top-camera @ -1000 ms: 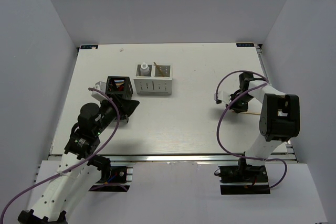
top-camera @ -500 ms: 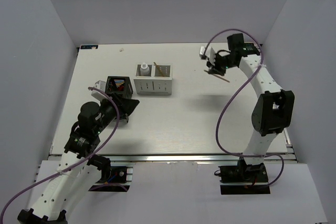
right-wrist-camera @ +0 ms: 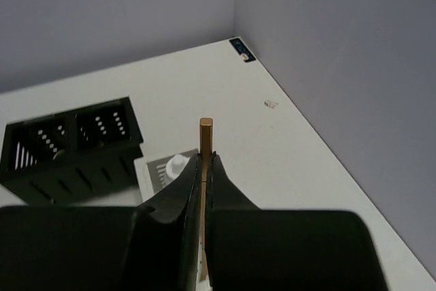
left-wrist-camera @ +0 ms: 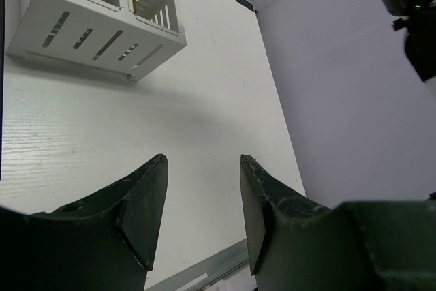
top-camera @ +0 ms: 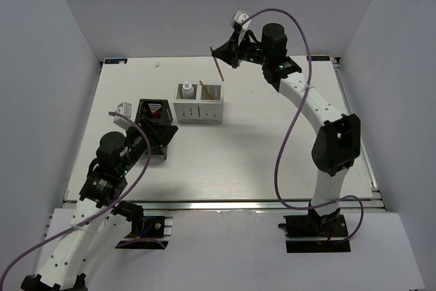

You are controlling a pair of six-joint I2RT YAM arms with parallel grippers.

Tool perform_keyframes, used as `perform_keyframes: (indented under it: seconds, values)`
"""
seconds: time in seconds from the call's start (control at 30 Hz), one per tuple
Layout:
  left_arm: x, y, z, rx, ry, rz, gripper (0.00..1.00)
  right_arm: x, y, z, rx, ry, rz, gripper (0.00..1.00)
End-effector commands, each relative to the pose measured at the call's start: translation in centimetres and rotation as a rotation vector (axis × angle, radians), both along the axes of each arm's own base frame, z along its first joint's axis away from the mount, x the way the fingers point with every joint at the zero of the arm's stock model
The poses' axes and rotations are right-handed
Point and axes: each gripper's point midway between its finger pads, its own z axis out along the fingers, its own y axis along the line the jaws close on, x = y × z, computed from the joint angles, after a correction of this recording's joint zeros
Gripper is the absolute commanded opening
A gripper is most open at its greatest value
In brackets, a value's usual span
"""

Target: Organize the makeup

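My right gripper [top-camera: 225,54] is shut on a thin wooden stick [top-camera: 218,66] and holds it in the air, slanted, above and just behind the white two-compartment box [top-camera: 198,110]. In the right wrist view the stick [right-wrist-camera: 206,133] stands out past the closed fingertips of this gripper [right-wrist-camera: 206,160]. A white bottle [top-camera: 186,90] stands in the box's left compartment, and another stick [top-camera: 203,88] is in its right one. My left gripper [left-wrist-camera: 203,168] is open and empty, high over the table beside the black holder [top-camera: 154,111].
The black open-frame holder has coloured slim items inside [top-camera: 155,108]. A small white scrap [top-camera: 158,65] lies near the table's far edge. Grey walls enclose the table on three sides. The white box [left-wrist-camera: 95,25] is ahead of my left gripper.
My right arm has swung from the table's right side up and to the left, carrying the stick to above the white box. My left arm has shifted only slightly.
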Motion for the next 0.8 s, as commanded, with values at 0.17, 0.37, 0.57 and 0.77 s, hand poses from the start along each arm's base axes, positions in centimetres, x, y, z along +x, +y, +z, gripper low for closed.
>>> perform_keyframes:
  seconds: [0.17,0.37,0.57,0.77]
  values:
    - [-0.6,0.9,1.3,-0.026,-0.014,0.043,0.56,2.4,3.6,-0.9,0.200,0.145,-0.023,0.00]
    - [-0.3,0.7,1.3,-0.027,-0.014,0.039,0.56,2.7,4.0,-4.6,0.140,0.157,-0.049,0.00]
    - [-0.2,0.5,1.1,-0.026,-0.012,0.034,0.57,2.9,3.8,-6.3,0.059,0.102,-0.042,0.43]
    - [-0.4,0.6,1.5,-0.030,-0.026,0.035,0.57,2.3,2.3,-5.8,-0.002,0.065,-0.033,0.62]
